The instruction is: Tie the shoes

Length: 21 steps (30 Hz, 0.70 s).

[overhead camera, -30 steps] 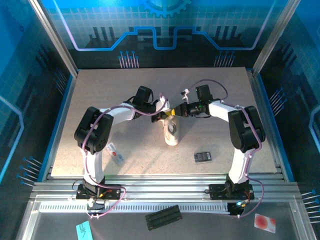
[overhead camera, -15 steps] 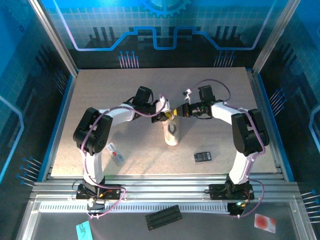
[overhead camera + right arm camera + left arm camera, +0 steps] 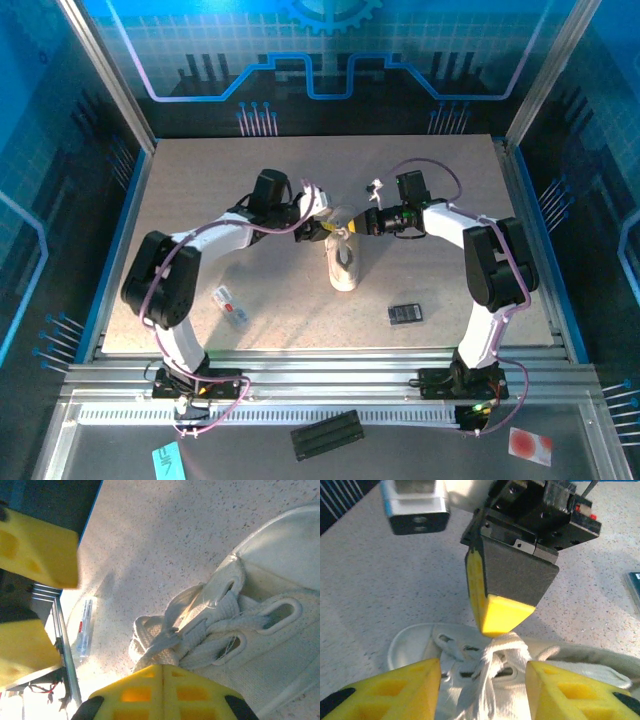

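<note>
Top view: 1 shoe (image 3: 344, 268) mid-table (image 3: 200, 200), sole down. Long axis runs near-to-far, toe twd the far edge, heel twd the arm bases. 2 grippers meet over its toe end: L gripper (image 3: 325, 230) from the left, R gripper (image 3: 351, 228) from the right, tips just beside each other. 1 black device (image 3: 405, 313) lies near-right of the shoe, apart from it. 1 packet (image 3: 230, 306) lies near-left, well apart.

L wrist view: shoe lies across the frame, toe to the left. L gripper's 2 yellow fingers (image 3: 395, 690) stand apart w/ a clear gap, gripping nothing. The laces (image 3: 495, 652) sit btw them; can't tell if they touch. R gripper comes down from above, pads (image 3: 502, 615) pressed together. Its tip is right on the bunched laces, which rise to a peak there, so they look pinched.

R wrist view: R pads closed at frame bottom, laces running under them. Eyelets & tongue to the right, L fingers apart at left, packet on the table beyond
</note>
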Available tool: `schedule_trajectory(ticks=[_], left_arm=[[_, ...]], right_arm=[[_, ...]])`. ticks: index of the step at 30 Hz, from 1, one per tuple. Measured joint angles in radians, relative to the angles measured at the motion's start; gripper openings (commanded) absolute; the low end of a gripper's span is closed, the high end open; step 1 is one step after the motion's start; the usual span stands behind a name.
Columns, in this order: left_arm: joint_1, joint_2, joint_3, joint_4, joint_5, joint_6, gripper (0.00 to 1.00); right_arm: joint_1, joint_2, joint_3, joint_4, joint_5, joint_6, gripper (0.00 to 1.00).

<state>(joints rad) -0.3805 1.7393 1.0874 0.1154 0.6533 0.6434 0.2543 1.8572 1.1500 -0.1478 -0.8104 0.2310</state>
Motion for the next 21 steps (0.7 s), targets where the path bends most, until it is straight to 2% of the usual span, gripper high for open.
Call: schedule_trajectory(ticks=[7,11,16,21], left_arm=[[0.024,-0.058,-0.051,-0.087,-0.075,-0.003,0.39],[-0.008,-0.057,-0.051,-0.175,-0.147,-0.034,0.39],[-0.085,-0.026,-0.013,-0.262,-0.213,-0.152,0.43],[-0.09,0.028,0.027,-0.292,-0.261,-0.31,0.46]], right_arm=[[0.0,0.011,0.051,-0.061,0.023,-0.05,0.0],[0.0,0.024,0.069,-0.091,0.034,-0.074,0.0],[0.0,0.048,0.092,-0.124,0.045,-0.095,0.0],[0.0,0.067,0.128,-0.168,0.045,-0.114,0.0]])
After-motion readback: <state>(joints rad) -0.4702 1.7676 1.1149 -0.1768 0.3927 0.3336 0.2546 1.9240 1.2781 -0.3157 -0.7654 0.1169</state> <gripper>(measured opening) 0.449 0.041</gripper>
